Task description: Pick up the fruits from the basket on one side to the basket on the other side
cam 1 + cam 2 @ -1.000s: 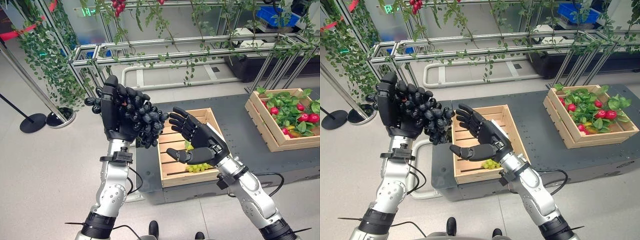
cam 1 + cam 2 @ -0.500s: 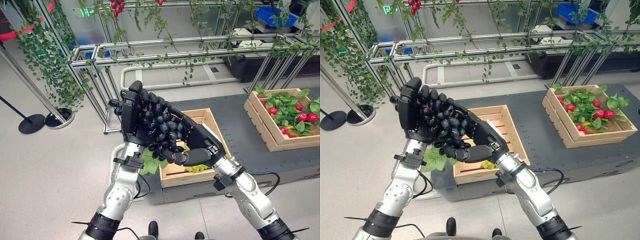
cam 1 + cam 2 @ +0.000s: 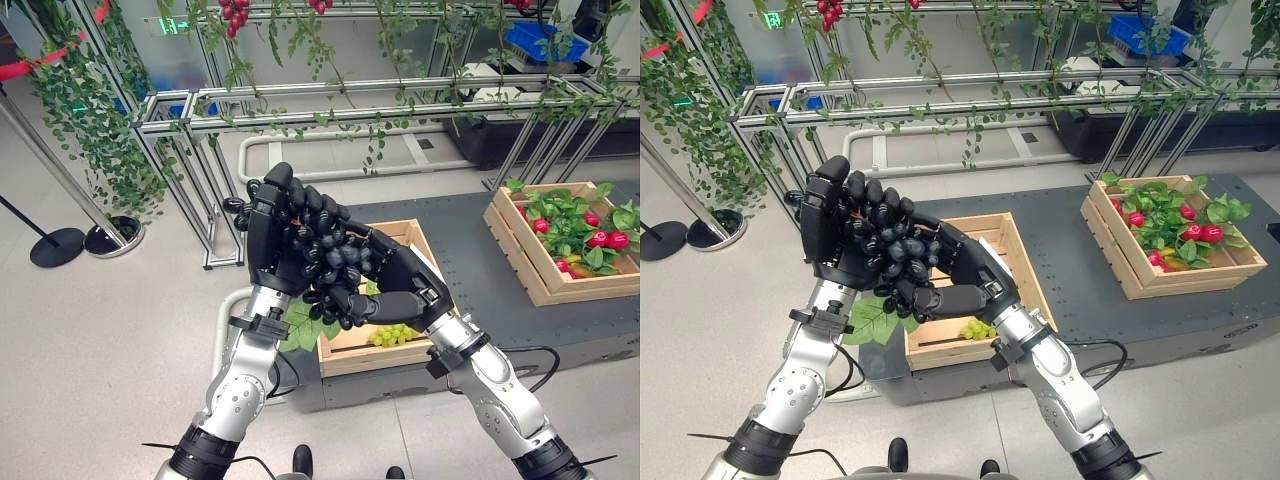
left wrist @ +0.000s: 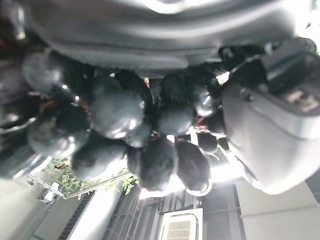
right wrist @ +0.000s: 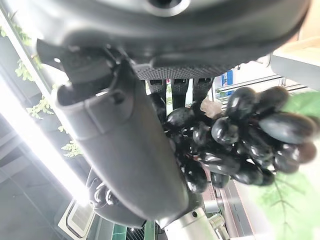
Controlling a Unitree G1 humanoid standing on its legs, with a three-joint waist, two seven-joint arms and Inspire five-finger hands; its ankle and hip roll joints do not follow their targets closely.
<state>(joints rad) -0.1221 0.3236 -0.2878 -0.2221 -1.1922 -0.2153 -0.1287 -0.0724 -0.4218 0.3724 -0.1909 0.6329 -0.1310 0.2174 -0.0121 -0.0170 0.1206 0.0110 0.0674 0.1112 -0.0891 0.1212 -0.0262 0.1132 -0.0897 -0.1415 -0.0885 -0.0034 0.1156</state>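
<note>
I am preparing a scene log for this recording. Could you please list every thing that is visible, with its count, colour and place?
Bunch of grapes: one, black, held up between both hands, above the near crate's left end.
Green grapes: one small bunch, inside the near crate.
Near crate: one, pale wood, on the dark platform.
Far crate: one, pale wood, holding green leaves and red fruits, on the platform's right side.
Platform: one, dark grey.
Metal frame with vines: silver, behind.
Left hand: dark, curled round the bunch.
Right hand: dark, cupping the bunch.
</note>
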